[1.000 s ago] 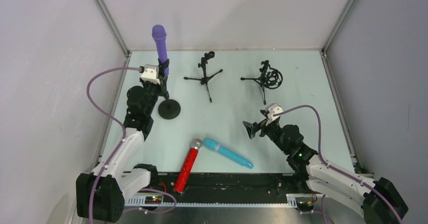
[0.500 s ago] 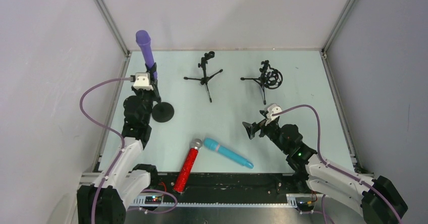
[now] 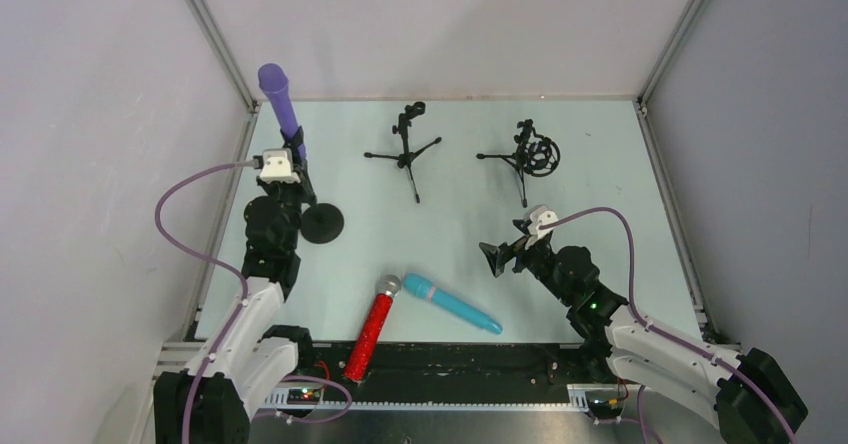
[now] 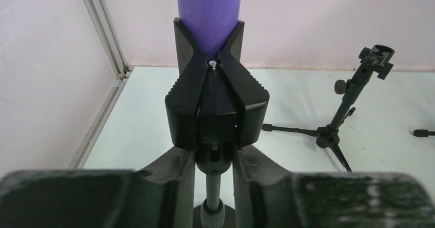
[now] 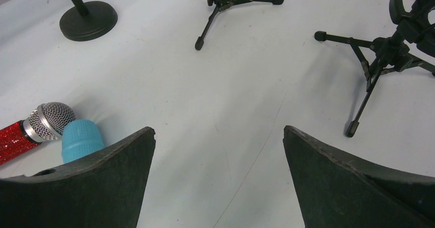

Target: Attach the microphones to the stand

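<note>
Between the left pincer's (image 4: pixel 214 161) fingers, closed narrow on its stem, stands the round-base stand (image 4: pixel 216 105), whose clip just above them holds the purple microphone (image 4: pixel 208 12). The right pincer (image 5: pixel 218 130) gapes wide and empty; the red microphone (image 5: pixel 13 138) and teal microphone (image 5: pixel 82 139) lie head to head, ahead to its left.

— What carries everything?

— A pale mint-green table (image 3: pixel 600 164).

— What stands on it?

— Three black stands. A round-base stand (image 3: pixel 322 223) sits near the left edge. A plain tripod stand (image 3: pixel 405 152) is at the middle back. A second tripod stand with a ring mount (image 3: pixel 522 159) is to its right, well apart from it.

— And lying flat?

— Two microphones near the front. The red glitter microphone (image 3: pixel 370 332) has its tail over the near edge. The teal microphone (image 3: pixel 452 304) angles away to the right. Their heads lie just beside each other.
</note>
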